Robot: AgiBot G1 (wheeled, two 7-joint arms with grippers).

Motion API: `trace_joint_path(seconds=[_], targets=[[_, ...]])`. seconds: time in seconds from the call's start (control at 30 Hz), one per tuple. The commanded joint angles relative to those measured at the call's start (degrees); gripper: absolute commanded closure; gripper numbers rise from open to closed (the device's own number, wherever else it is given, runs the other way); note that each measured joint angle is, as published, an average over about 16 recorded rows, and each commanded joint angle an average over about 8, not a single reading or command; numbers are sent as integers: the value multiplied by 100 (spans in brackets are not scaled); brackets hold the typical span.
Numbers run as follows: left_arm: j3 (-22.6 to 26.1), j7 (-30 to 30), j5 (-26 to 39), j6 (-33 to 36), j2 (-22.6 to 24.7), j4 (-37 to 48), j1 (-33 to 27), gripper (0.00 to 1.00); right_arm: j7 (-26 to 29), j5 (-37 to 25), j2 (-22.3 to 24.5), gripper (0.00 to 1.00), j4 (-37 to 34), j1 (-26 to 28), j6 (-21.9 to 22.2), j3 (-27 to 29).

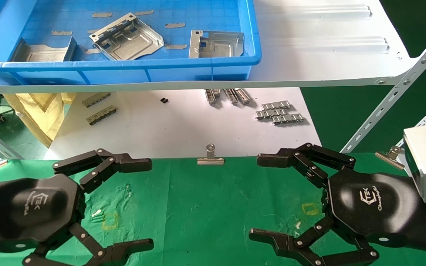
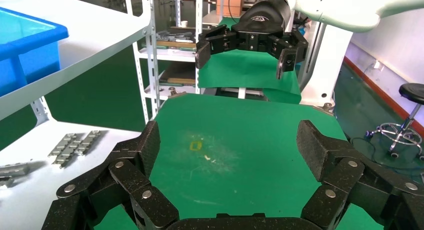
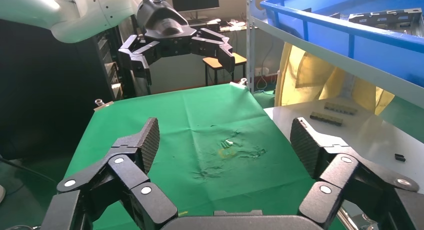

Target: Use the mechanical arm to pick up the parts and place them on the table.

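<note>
Three silvery sheet-metal parts lie in the blue tray (image 1: 124, 66) on the white shelf board: one at the left (image 1: 44, 51), one tilted in the middle (image 1: 126, 37), one at the right (image 1: 216, 44). Both black mechanical arms hover low over the green table (image 1: 205, 207), hands facing each other. My left gripper (image 1: 142, 204) is open and empty; its own view (image 2: 232, 150) shows only cloth between the pads. My right gripper (image 1: 263, 198) is open and empty, also over bare cloth in its own view (image 3: 227, 145). Neither touches a part.
The white shelf board (image 1: 327, 44) overhangs the far side, with a slanted metal brace (image 1: 394, 96) at the right. Binder clips (image 1: 210, 157) (image 1: 390, 155) pin the cloth's far edge. Grey link strips (image 1: 279, 112) (image 1: 98, 107) lie on the white surface below the shelf.
</note>
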Motion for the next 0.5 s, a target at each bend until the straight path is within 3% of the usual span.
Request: trace_joint_path(seconds=[0.03,0.5], targets=[[0,0,0,0,0,0,0,0,0,0,0,100,0,0,0,0],[0,0,0,0,0,0,0,0,0,0,0,100,0,0,0,0]])
